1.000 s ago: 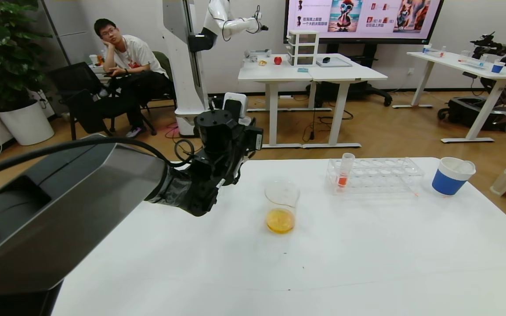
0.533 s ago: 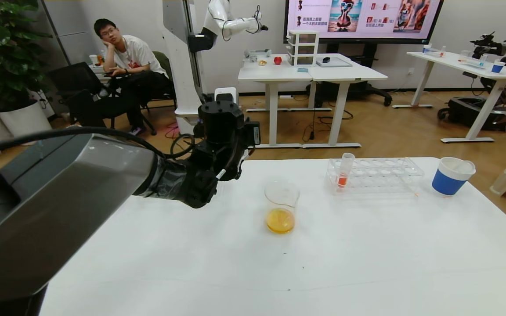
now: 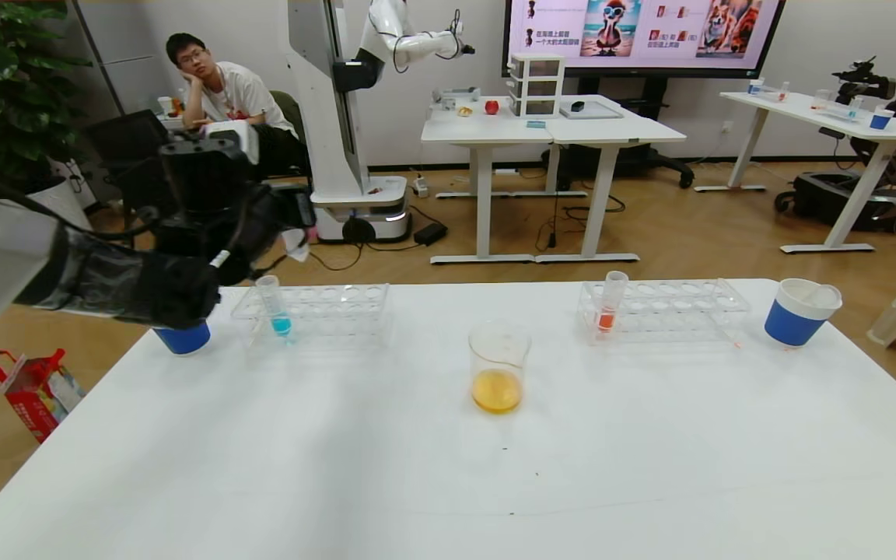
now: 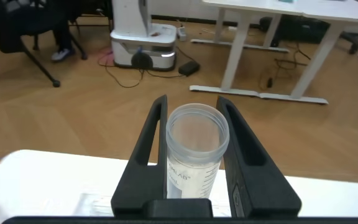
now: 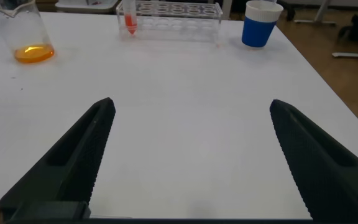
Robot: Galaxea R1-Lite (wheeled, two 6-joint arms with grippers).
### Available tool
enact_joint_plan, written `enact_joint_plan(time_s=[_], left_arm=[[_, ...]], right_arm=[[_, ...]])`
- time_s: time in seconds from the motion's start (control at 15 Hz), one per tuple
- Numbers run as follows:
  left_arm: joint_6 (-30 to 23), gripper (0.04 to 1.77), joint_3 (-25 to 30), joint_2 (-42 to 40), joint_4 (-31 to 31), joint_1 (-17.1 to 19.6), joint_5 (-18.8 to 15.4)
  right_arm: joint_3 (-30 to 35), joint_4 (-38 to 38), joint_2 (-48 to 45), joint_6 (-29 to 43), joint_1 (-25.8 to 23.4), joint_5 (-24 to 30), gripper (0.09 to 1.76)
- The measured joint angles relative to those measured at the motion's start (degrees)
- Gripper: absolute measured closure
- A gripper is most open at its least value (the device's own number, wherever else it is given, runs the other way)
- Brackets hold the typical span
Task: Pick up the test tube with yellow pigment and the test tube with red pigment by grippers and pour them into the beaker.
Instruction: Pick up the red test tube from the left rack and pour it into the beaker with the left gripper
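Note:
The beaker (image 3: 498,365) stands mid-table with orange-yellow liquid in its bottom; it also shows in the right wrist view (image 5: 25,37). The test tube with red pigment (image 3: 610,303) stands upright in the right clear rack (image 3: 673,311). My left gripper (image 3: 296,232) hovers behind the table's far left edge, shut on a clear graduated test tube (image 4: 194,152) that looks empty; no yellow liquid shows in it. My right gripper (image 5: 191,106) is open and empty, low over the table's near right part, out of the head view.
A left clear rack (image 3: 331,307) holds a tube with blue liquid (image 3: 275,307). A blue paper cup (image 3: 182,338) stands at the far left under my left arm, another (image 3: 799,311) at the far right. A person sits beyond the table.
My left arm has swung from just left of the beaker to the table's far left, carrying the clear tube. That uncovered the left rack, the blue tube and the left cup.

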Motion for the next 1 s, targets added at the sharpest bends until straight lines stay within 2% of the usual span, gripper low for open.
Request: enact_joint_plan(time_s=[0.2, 0.4, 0.6, 1.0], left_arm=[[-0.09, 1.28, 1.27, -1.88, 0.05, 11.56, -5.94], [0.07, 1.28, 1.55, -0.83, -0.46, 19.88, -9.07], [0.35, 1.28, 1.99, 1.18, -1.55, 22.37, -9.18], [0.88, 1.28, 2.1, 6.25, -5.35, 22.56, -8.83]], right_arm=[[0.0, -0.02, 0.0, 0.02, 0.0, 0.0, 0.11], [0.0, -0.02, 0.0, 0.02, 0.0, 0.0, 0.11], [0.0, 0.0, 0.0, 0.0, 0.0, -0.02, 0.11], [0.0, 0.0, 0.0, 0.0, 0.0, -0.02, 0.11]])
